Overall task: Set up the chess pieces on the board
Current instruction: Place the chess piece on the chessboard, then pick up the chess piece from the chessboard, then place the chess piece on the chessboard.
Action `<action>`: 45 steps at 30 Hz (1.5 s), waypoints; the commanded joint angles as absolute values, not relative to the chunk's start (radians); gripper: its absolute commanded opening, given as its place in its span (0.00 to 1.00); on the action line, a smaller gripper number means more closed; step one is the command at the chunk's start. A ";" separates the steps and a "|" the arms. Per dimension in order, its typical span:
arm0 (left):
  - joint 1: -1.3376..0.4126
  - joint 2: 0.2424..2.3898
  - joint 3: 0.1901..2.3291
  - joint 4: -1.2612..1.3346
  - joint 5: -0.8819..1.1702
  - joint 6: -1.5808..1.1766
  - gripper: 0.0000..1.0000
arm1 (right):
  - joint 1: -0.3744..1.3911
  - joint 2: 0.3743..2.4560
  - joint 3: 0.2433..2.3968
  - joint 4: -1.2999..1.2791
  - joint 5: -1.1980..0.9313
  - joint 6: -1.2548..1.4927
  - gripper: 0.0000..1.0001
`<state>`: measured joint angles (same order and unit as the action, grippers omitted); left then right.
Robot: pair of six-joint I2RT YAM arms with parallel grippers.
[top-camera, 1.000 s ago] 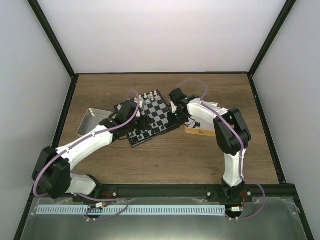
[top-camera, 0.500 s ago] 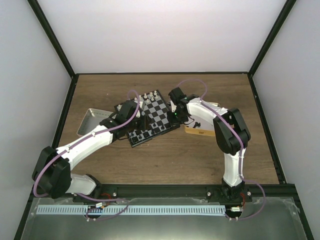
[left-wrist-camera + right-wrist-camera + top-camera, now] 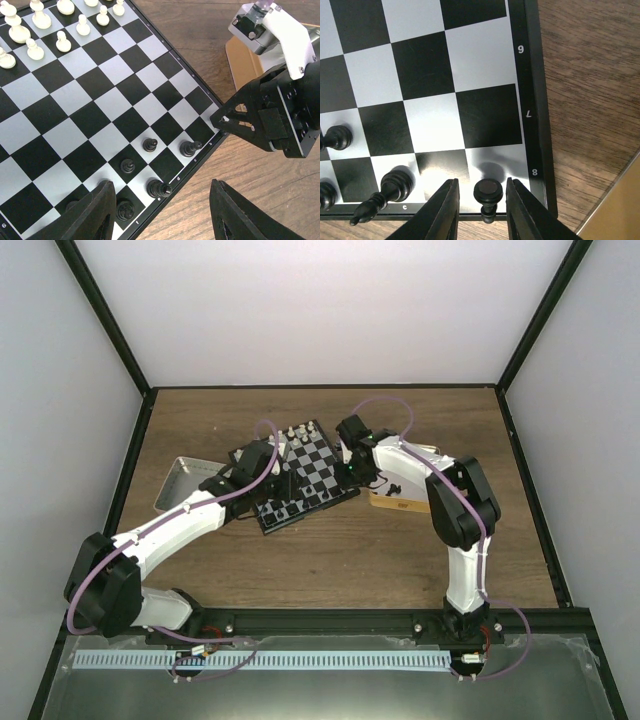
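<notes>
The board [image 3: 312, 478] lies mid-table, turned at an angle. White pieces [image 3: 31, 31] stand in rows at its far end. Several black pieces [image 3: 149, 145] stand near its right corner. My right gripper [image 3: 481, 200] is low over the corner square by the rim's "8". Its fingers [image 3: 445, 210] stand on both sides of a black piece [image 3: 488, 191], with a small gap on each side. That piece is tipped over. My left gripper [image 3: 160, 215] is half open and empty above the board's near edge, over a black piece [image 3: 159, 188].
A metal tin [image 3: 185, 483] lies left of the board. A tan wooden box [image 3: 395, 502] lies right of it, under my right arm, and also shows in the left wrist view [image 3: 242, 57]. My right wrist crowds the board's right side.
</notes>
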<state>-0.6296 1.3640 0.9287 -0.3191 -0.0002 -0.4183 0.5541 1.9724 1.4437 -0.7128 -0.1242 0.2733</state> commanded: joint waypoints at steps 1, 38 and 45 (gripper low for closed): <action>-0.625 1.367 0.922 -0.302 0.005 -0.413 0.54 | 0.571 2.003 1.458 -0.714 -0.083 0.263 0.26; -0.630 1.266 0.815 0.208 0.148 -0.454 0.72 | 0.523 1.477 0.952 0.174 -0.496 1.263 0.10; -0.646 1.297 0.786 0.322 0.193 -0.504 0.73 | 0.520 1.413 0.826 0.405 -0.562 1.547 0.10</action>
